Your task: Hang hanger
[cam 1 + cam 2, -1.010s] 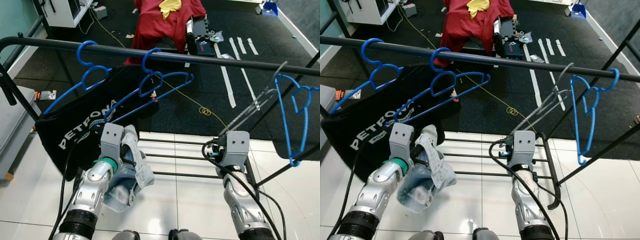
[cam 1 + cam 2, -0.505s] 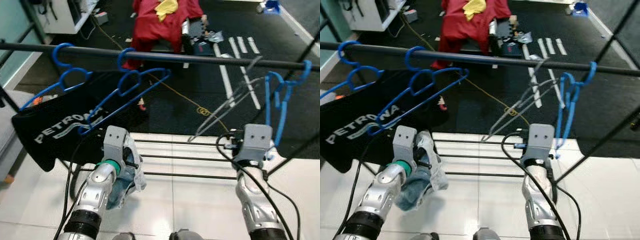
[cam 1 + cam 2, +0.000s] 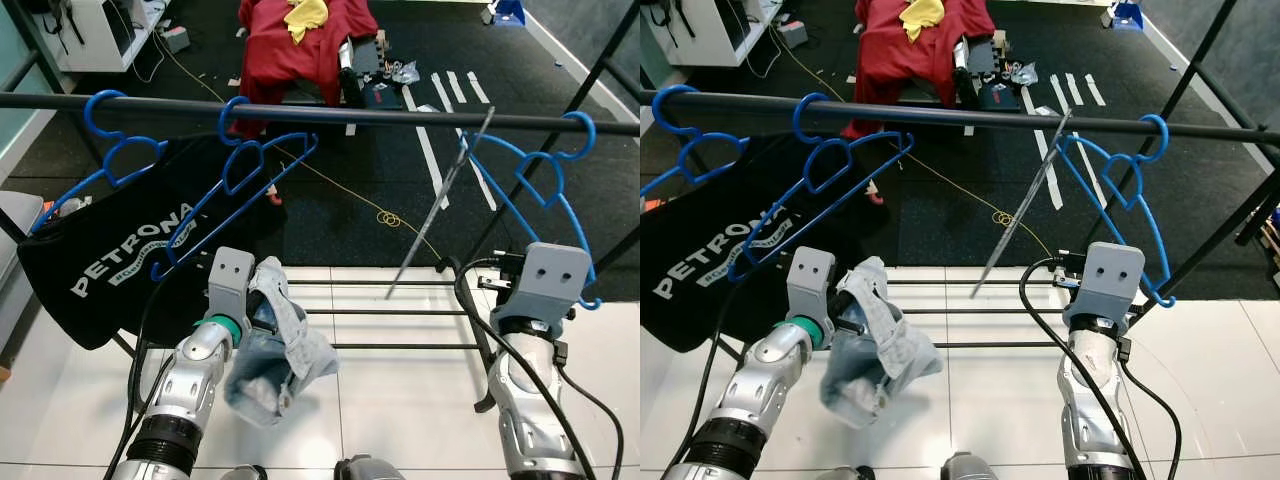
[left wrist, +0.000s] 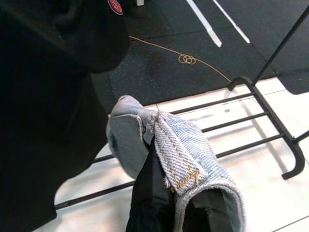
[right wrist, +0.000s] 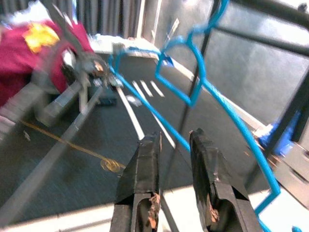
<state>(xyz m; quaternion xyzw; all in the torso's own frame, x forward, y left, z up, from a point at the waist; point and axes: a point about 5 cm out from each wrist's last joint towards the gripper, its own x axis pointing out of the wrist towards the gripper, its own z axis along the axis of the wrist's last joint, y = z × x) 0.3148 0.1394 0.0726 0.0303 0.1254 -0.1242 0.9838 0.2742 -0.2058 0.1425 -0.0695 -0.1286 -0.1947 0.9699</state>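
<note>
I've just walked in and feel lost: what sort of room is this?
Probably a laundry or test corner: a black metal clothes rail with blue plastic hangers, a black printed garment, and white floor tiles.

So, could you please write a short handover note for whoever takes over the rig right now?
Left gripper: shut on a denim garment, held low in front of the rack.
Right gripper: open, empty, just below the right blue hanger.
Rail: carries four hangers, namely that blue one at the right end, a grey hanger beside it, a bare blue one mid-left, and a blue one at the left with a black shirt.
Done: the right blue hanger is hooked on the rail.
Left: draw the right arm clear; the denim is not yet hung.
</note>
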